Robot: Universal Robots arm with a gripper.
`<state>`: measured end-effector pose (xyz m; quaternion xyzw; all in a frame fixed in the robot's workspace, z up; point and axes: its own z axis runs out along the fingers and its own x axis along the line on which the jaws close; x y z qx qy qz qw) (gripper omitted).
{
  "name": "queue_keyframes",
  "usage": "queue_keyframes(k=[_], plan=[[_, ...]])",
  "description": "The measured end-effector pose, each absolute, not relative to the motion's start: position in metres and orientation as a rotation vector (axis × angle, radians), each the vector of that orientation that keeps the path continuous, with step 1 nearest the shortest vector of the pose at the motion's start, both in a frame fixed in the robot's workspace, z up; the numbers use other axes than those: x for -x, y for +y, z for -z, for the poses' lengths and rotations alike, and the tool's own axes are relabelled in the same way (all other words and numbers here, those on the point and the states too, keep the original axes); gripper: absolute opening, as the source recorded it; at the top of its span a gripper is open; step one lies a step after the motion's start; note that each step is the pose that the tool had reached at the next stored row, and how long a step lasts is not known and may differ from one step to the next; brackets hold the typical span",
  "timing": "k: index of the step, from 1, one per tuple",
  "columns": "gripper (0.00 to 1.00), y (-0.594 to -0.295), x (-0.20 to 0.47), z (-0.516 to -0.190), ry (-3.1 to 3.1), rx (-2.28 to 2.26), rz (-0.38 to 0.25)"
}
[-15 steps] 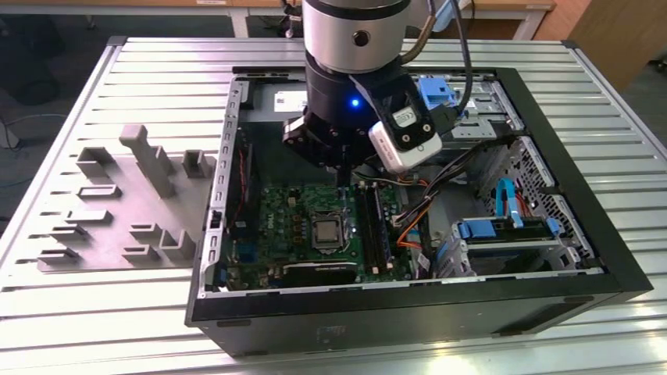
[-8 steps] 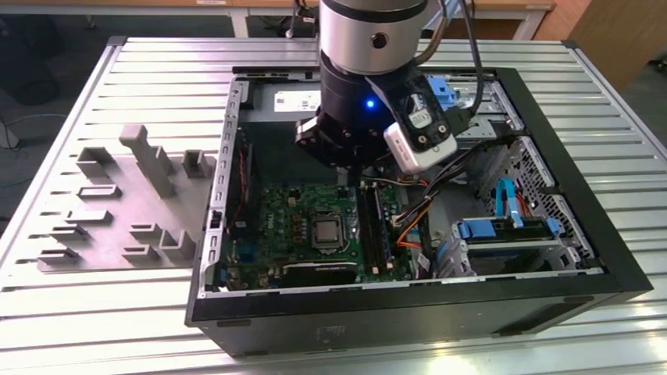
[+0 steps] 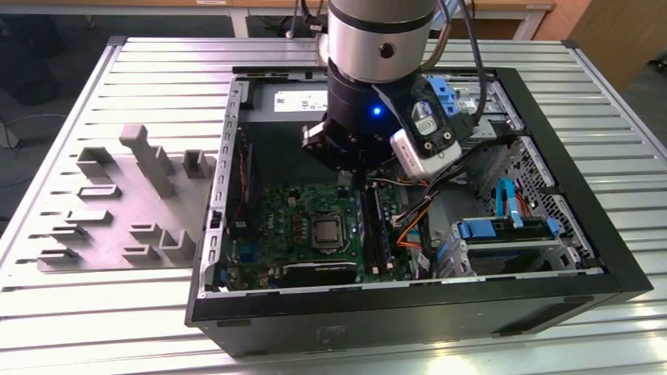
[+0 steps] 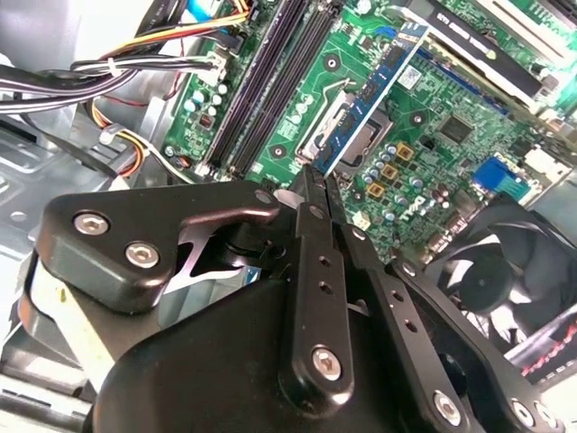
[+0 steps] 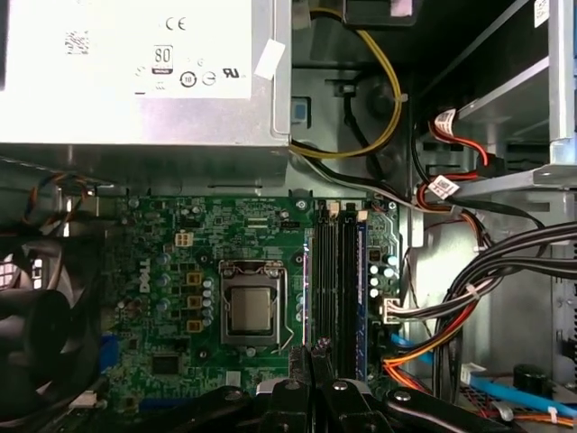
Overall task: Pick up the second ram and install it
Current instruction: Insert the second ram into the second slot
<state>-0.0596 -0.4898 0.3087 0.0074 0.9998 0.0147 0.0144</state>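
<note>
Inside the computer case (image 3: 417, 316) — gripper (image 4: 317, 176) clamped on the second ram (image 4: 374, 90) (over motherboard (image 4: 437, 176)).

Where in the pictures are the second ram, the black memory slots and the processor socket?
second ram (image 4: 371, 93), second wrist view, on the middle of its blue board.
black memory slots (image 5: 325, 271), first wrist view, on the middle of one slot.
processor socket (image 5: 251, 307), first wrist view, on the chip's metal lid.

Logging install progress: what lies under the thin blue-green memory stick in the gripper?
Green motherboard and silver processor socket show around the blue-green memory stick clamped in the gripper; the board directly beneath it is covered.
</note>
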Motion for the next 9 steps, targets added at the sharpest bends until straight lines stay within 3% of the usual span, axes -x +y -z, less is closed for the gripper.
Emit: queue_keyframes(k=[9], plan=[[0.13, -0.49, 0.059, -0.294, 3.112, -0.023, -0.046]])
